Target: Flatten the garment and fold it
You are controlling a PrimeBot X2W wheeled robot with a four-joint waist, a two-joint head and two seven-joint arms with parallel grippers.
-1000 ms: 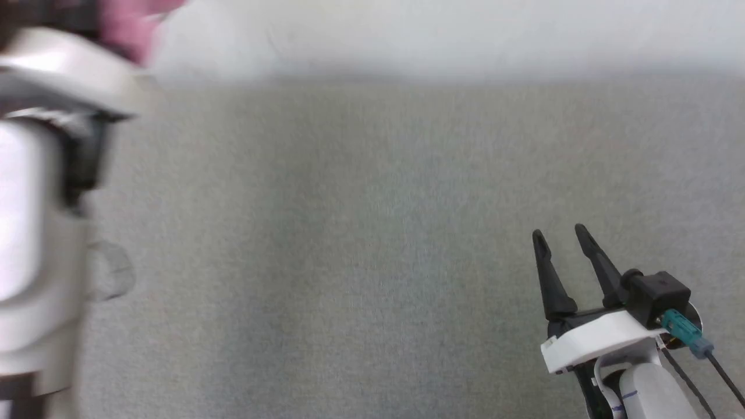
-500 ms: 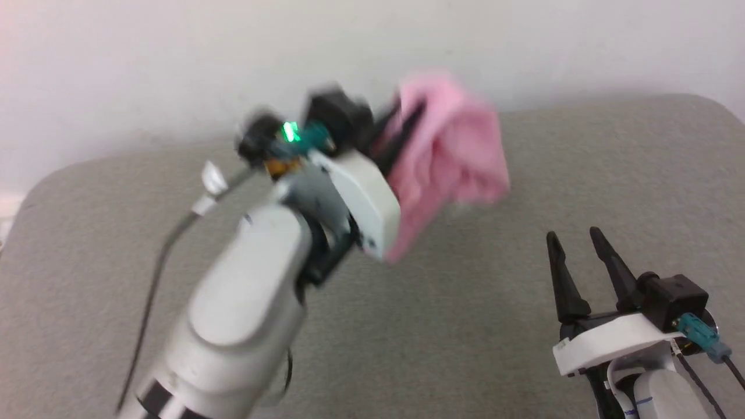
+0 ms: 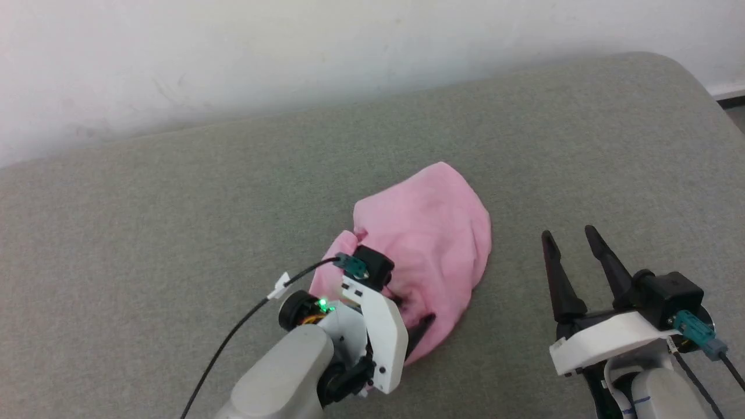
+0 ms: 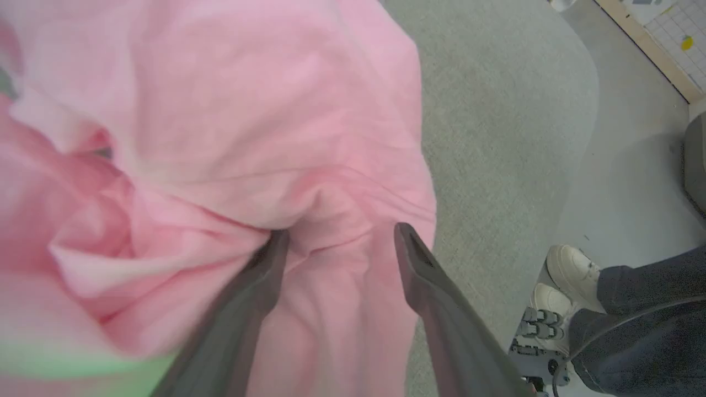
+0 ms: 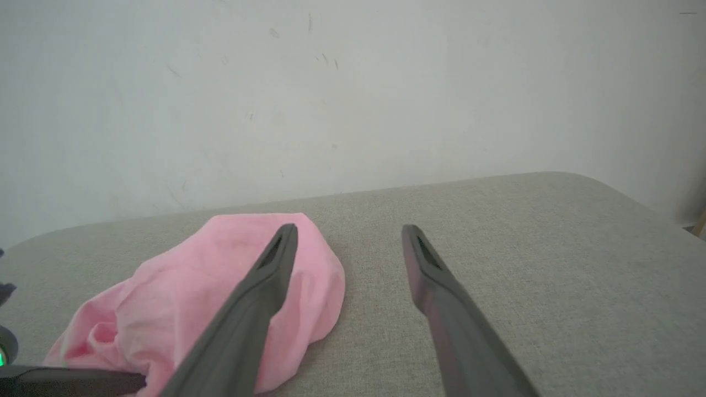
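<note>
The plain light pink garment of thin cloth [image 3: 430, 233] is lying in a bunched heap on the grey cloth-covered tabletop [image 3: 174, 203]. The left gripper [image 4: 340, 231] is resting spread wide on its near edge. The right gripper [image 3: 567, 231] is hovering wide open beside it, probably ready to help spread it.

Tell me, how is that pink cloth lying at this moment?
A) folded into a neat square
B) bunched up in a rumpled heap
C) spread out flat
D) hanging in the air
B: the pink garment sits as a rumpled mound on the grey padded surface, with the left gripper open at the edge nearest the robot.
</note>
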